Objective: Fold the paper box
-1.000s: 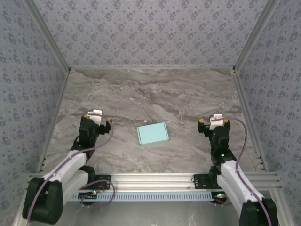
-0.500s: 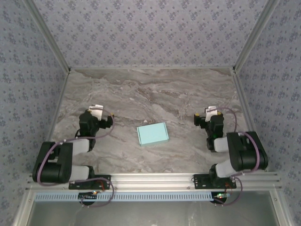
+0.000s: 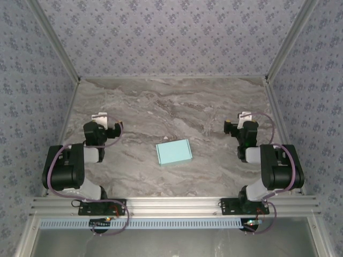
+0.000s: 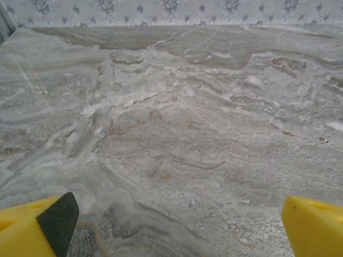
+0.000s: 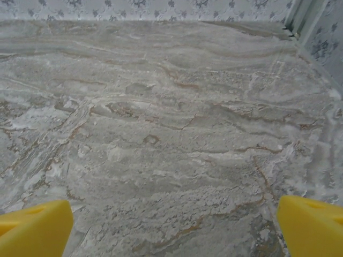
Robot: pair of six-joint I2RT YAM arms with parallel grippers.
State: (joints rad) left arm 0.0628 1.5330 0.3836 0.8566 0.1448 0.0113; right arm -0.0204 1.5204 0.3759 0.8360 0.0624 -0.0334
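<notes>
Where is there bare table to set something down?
Bare table runs from the box back to the far wall, and either side of it out to the left end effector and right end effector. Crowded along the near rail, by the arm bases.

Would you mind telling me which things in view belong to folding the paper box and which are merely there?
Belongs to the job:
paper box, lying flat mid-table, touched by neither gripper
left gripper, open
right gripper, open

Merely there:
marbled table
patterned walls
aluminium rail at the near edge
</notes>
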